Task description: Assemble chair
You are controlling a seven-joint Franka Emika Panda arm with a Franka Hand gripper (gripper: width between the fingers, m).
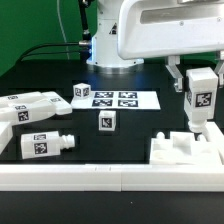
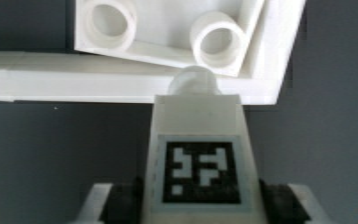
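Black table (image 1: pixel 140 127) — jaws grip pegged leg (image 1: pixel 200 96) over socketed slab (image 1: pixel 186 150)

A tagged leg (image 1: pixel 200 106) is held upright by the gripper (image 1: pixel 200 88) just above a white slab (image 1: pixel 183 150) at the exterior view's right. A small cube (image 1: pixel 106 121) is set near the marker board (image 1: pixel 105 98).

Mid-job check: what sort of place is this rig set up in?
Most likely a robotics lab bench: a black table against a green backdrop, a fixed marker board of printed tags, and a tagged white chair leg held in the arm's jaws.
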